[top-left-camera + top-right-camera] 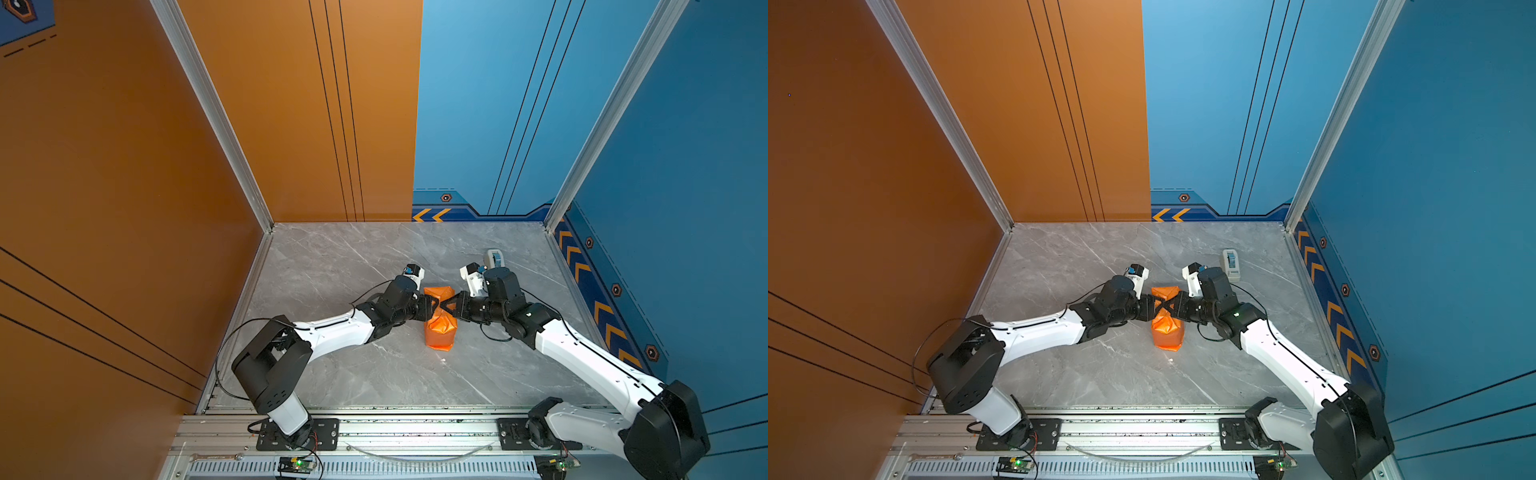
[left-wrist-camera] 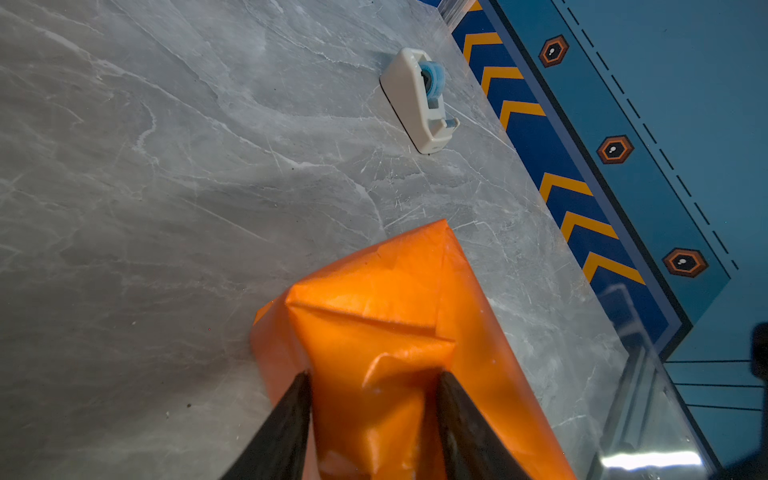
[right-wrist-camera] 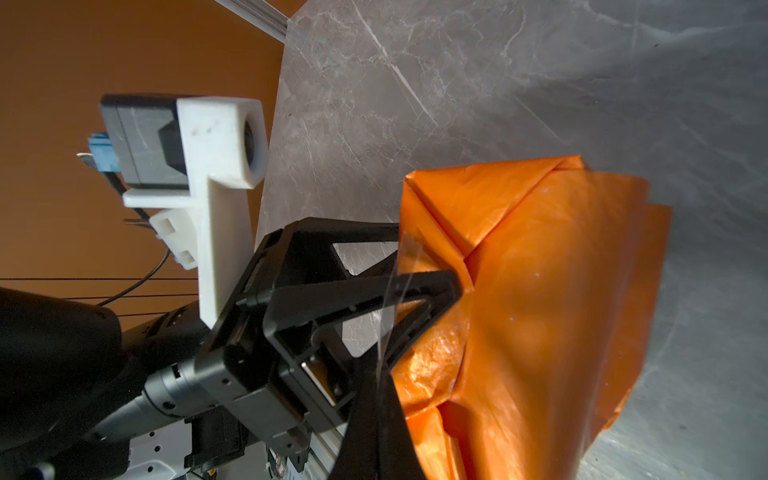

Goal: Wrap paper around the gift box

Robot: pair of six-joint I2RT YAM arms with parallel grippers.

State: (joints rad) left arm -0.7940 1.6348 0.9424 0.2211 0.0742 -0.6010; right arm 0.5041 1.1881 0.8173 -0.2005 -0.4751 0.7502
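The paper (image 1: 439, 328), orange face outward, is folded into a creased bundle. It rests near the middle of the bench (image 1: 332, 270). You cannot see the gift box, because the paper covers every visible side.

The left claw (image 2: 374, 376) straddles the far half of the paper. One finger (image 2: 291, 415) presses against each flank, so this claw pinches the paper.

In both top views the right claw (image 1: 445, 306) meets the left claw tip to tip over the paper. Its fingers are pressed together. In the right wrist view a clear tape strip (image 3: 392, 307) runs from the paper, across the left claw, down toward the tips of the right claw. You cannot confirm whether those tips clamp the strip.

The tape dispenser (image 2: 419, 99) stands toward the far right of the bench, well apart from the paper.
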